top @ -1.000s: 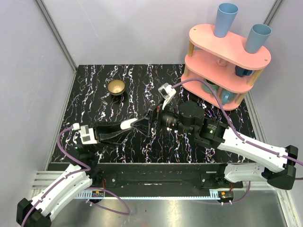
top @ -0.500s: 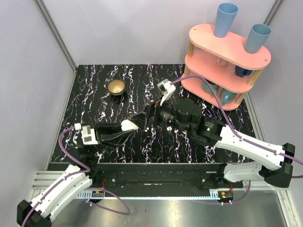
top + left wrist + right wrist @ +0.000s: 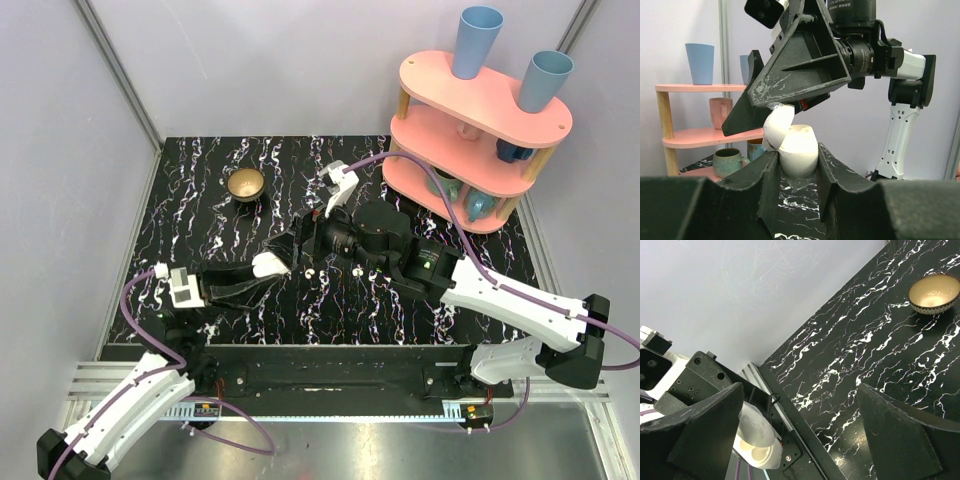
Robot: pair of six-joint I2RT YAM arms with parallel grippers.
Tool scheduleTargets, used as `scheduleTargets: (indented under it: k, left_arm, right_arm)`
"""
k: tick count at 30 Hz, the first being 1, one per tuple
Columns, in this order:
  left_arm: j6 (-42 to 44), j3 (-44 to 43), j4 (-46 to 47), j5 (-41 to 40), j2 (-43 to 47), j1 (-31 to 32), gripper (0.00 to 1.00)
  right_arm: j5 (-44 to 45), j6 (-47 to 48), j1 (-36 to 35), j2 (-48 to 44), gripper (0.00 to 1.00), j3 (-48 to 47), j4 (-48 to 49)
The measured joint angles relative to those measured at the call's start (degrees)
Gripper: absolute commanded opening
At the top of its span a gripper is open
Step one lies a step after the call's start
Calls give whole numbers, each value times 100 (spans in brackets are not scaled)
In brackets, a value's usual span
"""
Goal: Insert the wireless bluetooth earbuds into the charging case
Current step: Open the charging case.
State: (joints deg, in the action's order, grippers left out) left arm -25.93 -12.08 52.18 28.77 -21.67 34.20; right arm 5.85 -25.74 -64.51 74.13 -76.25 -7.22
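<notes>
My left gripper (image 3: pixel 798 167) pinches the base of the case (image 3: pixel 799 147), near and left of the table's centre. My right gripper (image 3: pixel 291 250), spread wide just beyond at the lid, could knock it askew. The case is glossy white with its lid hinged open. I see no earbuds.

A black marble-look table top with white veins (image 3: pixel 190 215) fills the middle. Plain pale lilac-grey walls (image 3: pixel 260 60) close the far side and both flanks, joined by slanting aluminium corner posts (image 3: pixel 118 75). At the far right stands a pink three-tier oval wooden shelf (image 3: pixel 440 85). A brushed steel sheet (image 3: pixel 350 450) lies nearest. The light is soft and even.
</notes>
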Motion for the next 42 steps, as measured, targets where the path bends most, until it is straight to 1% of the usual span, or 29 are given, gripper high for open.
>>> scheduleTargets:
  k: [9,15,22,30,42]
  left_arm:
    - [-63,184,-247,-380,188,4,0]
    - [-136,398,-365,-673,262,4,0]
    - [-151,424,-470,-911,295,4,0]
    - [-149,417,-494,-898,275,4,0]
    - [-98,278,-557,-492,243,4,0]
  right_arm:
    - [-2,289,0,20,100,-247,-164]
    - [-133,363,0,13,100,-295,-166]
    - [-426,446,0,-70,100,-236,-284]
    - [-595,503,0,-55,100,-138,-719]
    - [-404,629,0,260,100,-153,-767]
